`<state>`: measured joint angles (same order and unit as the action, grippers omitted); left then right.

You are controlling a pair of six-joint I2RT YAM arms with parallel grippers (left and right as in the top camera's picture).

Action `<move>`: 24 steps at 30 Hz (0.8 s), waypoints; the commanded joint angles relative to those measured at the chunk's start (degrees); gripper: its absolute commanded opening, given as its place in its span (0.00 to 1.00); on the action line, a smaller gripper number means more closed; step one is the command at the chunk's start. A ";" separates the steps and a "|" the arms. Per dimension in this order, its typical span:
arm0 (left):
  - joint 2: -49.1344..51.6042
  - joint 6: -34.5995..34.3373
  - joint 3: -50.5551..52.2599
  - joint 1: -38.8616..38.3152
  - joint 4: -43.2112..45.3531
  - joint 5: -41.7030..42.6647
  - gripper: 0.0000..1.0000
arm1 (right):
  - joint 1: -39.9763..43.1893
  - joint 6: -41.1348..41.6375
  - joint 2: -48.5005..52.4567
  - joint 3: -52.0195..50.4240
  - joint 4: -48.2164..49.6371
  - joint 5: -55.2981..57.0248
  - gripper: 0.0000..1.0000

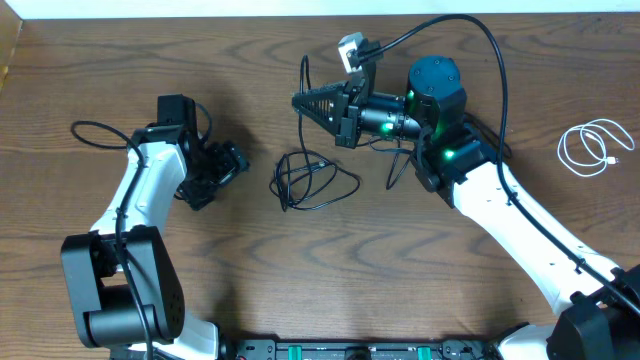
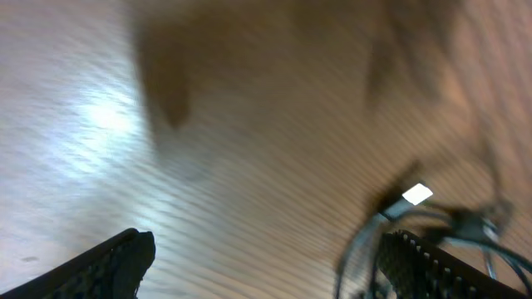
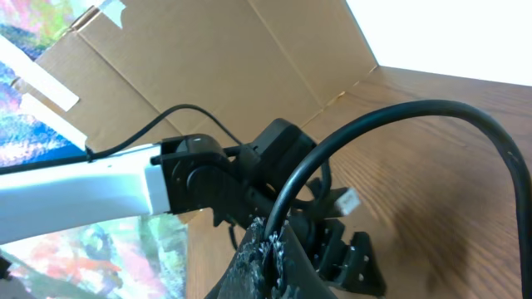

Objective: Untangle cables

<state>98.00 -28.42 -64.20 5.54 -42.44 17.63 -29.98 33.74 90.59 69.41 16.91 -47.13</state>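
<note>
Pinching one thin strand of the black cables (image 1: pixel 312 182), right pincer (image 1: pixel 300 102) pressed together. Loose glossy tangle at centre of wood-grain table (image 1: pixel 400 280). White cable (image 1: pixel 594 149) coiled near right edge. Left pincer (image 1: pixel 228 172) spread.

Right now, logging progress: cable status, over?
Left gripper open beside black cable tangle. Right gripper shut on one black strand. White cable coiled apart. No obstruction seen.
</note>
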 commanded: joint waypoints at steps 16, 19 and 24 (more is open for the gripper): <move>2.49 12.37 2.82 -4.59 3.93 23.30 0.91 | 0.00 0.46 -1.86 0.48 0.00 -1.66 0.01; 4.92 10.69 2.89 -5.88 4.94 23.28 0.82 | 0.07 0.48 -1.86 0.48 0.00 -1.66 0.01; 9.86 7.61 2.89 -7.02 6.14 23.28 0.47 | 0.44 0.48 -1.86 0.48 -0.02 -1.66 0.01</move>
<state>104.75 -17.93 -61.52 -1.04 -36.69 40.42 -29.95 33.91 90.56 69.41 16.75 -48.21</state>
